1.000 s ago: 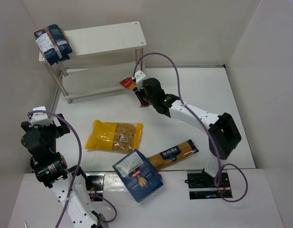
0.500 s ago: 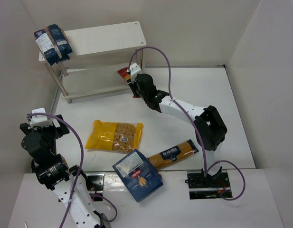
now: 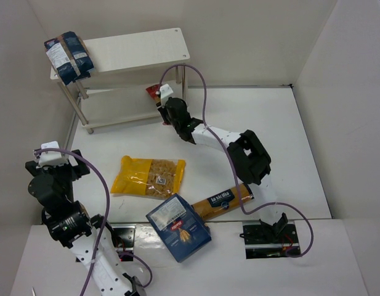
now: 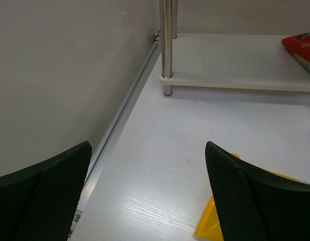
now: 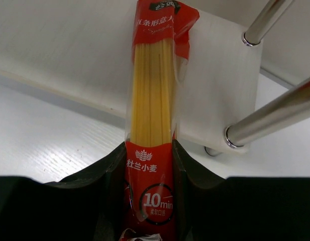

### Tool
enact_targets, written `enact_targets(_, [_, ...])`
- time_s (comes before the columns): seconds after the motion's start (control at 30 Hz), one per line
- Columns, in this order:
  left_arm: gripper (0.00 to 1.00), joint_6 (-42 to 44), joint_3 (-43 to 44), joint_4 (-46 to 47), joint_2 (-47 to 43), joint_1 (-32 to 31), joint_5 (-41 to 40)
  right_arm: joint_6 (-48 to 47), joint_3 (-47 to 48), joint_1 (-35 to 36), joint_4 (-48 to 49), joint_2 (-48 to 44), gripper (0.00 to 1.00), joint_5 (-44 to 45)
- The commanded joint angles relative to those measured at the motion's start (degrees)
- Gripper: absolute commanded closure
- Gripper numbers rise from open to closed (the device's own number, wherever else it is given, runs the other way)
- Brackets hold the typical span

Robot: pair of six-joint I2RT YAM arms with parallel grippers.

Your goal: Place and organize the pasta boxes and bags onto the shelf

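My right gripper [image 3: 168,112] is shut on the long red spaghetti pack [image 5: 152,120], whose far end [image 3: 152,92] lies over the right end of the shelf's lower board [image 5: 69,45]. The cream-white shelf [image 3: 137,49] stands at the back left, with two dark-blue bags [image 3: 68,57] on the left end of its top board. The yellow clear-window bag [image 3: 148,176], the blue box with red logo [image 3: 178,226] and the long golden-brown spaghetti pack with a dark-blue label lie on the table. My left gripper [image 4: 149,196] is open and empty above the table, beside the yellow bag's corner [image 4: 215,226].
Metal shelf legs [image 5: 268,120] stand just right of the red pack. A wall and a floor rail [image 4: 119,120] run along the left. The red pack's tip [image 4: 301,47] shows on the lower board in the left wrist view.
My right gripper has carried the red spaghetti pack down and left, through the air in front of the shelf onto the lower board's right end. The left arm has barely moved.
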Motion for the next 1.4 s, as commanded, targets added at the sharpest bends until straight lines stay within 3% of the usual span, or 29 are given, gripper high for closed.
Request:
enact_targets(0.0, [0.01, -0.91, -0.06, 1.99, -0.99, 0.65, 0.86, 1.36, 6.58, 0.59, 16.05, 0.33, 1.00, 3.22])
enact_targets(0.4, [0.01, -0.91, -0.06, 1.99, -1.52, 1.71, 0.86, 1.89, 11.85, 0.06, 20.70, 8.85, 1.00, 8.32])
enact_targets(0.83, [0.01, -0.91, -0.06, 1.99, -1.52, 1.71, 0.86, 3.99, 13.52, 0.06, 20.10, 12.29, 0.98, 10.87])
enact_targets(1.17, [0.01, -0.91, -0.06, 1.99, -2.05, 1.71, 0.86, 4.00, 13.52, 0.06, 19.04, 12.91, 0.64, 11.48])
enact_targets(1.33, [0.01, -0.39, -0.06, 1.99, -2.05, 1.71, 0.86, 5.14, 13.52, 0.06, 17.63, 12.91, 0.25, 12.01])
enact_targets(1.37, [0.01, -0.38, -0.06, 1.99, -2.05, 1.71, 0.86, 5.14, 13.52, 0.06, 17.63, 12.38, 0.21, 12.01])
